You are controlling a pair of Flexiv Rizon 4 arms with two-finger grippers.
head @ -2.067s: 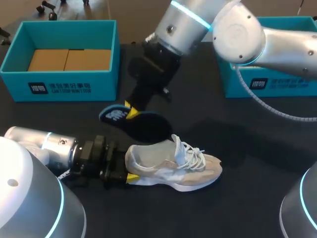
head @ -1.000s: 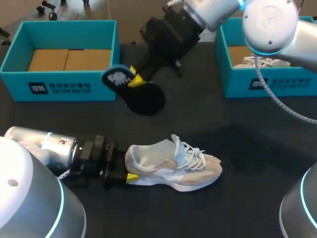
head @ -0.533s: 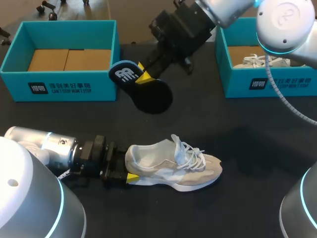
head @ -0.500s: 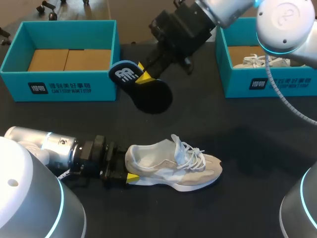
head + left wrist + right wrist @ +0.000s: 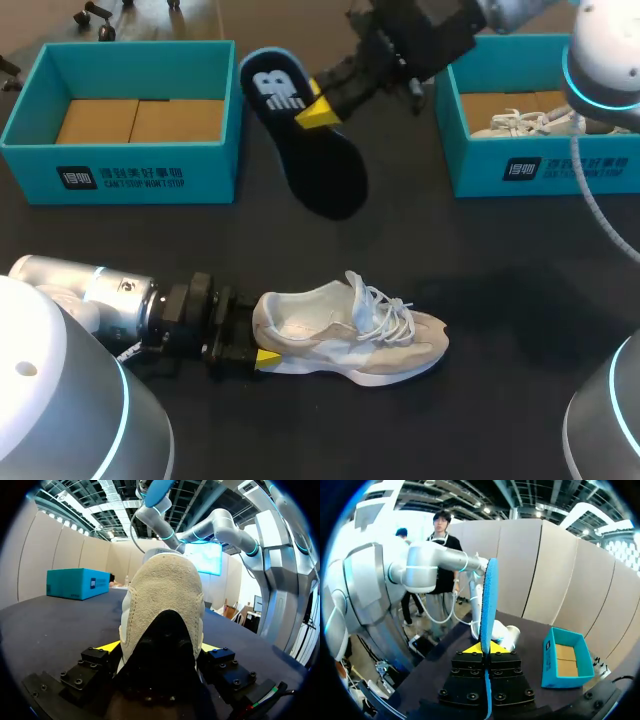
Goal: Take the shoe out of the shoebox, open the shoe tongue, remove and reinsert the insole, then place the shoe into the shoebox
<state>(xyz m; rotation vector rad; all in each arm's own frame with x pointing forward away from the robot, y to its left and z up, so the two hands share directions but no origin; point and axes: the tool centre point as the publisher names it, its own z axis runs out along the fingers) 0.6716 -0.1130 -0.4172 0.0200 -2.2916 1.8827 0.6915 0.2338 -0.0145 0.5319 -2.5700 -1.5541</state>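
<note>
Shoe (image 5: 350,335) is seen on its sole on the counter (image 5: 480,250), lower middle of the frame, toe pointing right, outside both boxes. Left arm (image 5: 100,295) enters from lower left; left jaws are clenched on the shoe's heel from both sides. Insole (image 5: 305,135) is held in the air at upper middle, grasped by the right jaws near its heel end, printed side facing up, toe end hanging lower. Teal shoebox (image 5: 120,170) at upper left shows only cardboard inside. Second teal box (image 5: 540,170) at upper right holds another shoe (image 5: 520,122).
</note>
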